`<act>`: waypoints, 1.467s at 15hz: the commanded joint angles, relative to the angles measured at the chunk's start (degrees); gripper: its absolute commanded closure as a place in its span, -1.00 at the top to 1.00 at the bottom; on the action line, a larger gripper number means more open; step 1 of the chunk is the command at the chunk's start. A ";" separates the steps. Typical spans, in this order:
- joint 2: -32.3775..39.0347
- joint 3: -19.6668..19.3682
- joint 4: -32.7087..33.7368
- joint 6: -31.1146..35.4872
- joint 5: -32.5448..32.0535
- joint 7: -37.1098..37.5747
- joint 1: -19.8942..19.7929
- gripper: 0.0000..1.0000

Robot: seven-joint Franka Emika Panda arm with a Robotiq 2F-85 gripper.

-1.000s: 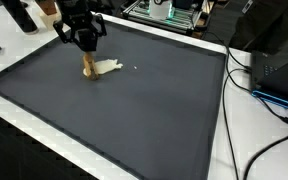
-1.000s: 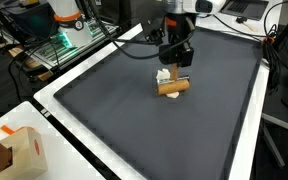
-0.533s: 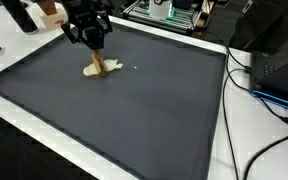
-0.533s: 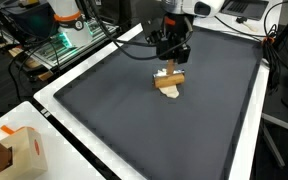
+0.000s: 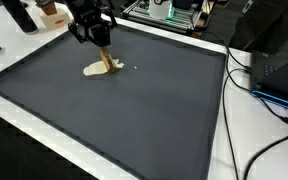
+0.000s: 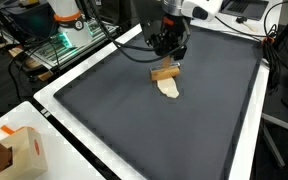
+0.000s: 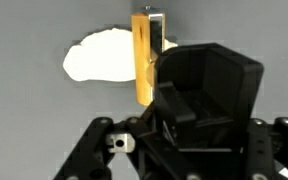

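Note:
My gripper (image 5: 101, 47) is shut on a tan wooden roller with a handle, holding it by its upper end. The roller rests on a flat white patch (image 6: 170, 89) lying on the dark grey mat (image 6: 134, 120). In the wrist view the roller shows as a yellow bar beyond and left of the fingertips (image 7: 157, 30), with the white patch (image 7: 96, 58) on the mat beyond it. The black gripper (image 7: 148, 38) body hides the roller's near end.
The mat (image 5: 134, 115) lies on a white table (image 5: 234, 140). Black cables and a dark laptop (image 5: 276, 68) sit at one side. A cardboard box (image 6: 14, 150) stands near a table corner, and equipment racks (image 6: 64, 40) stand behind.
The roller was already held upright by the white patch; the gripper has moved it sideways at the same height, drifting slightly toward the far edge of the mat.

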 commanded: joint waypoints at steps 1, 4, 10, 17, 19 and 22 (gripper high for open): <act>1.90 0.44 1.26 -3.67 1.46 -1.44 -0.78 -0.54; 2.56 0.45 2.10 -4.89 1.67 -1.40 -0.75 -0.54; 3.26 0.60 3.31 -7.06 2.05 -2.06 -0.81 -0.54; 0.77 0.12 2.54 -6.55 1.65 -1.32 -0.79 -0.54; 0.18 0.04 2.50 -6.55 1.72 -1.16 -0.89 -0.54; -1.15 -0.13 2.39 -6.54 2.14 -1.14 -1.30 -0.54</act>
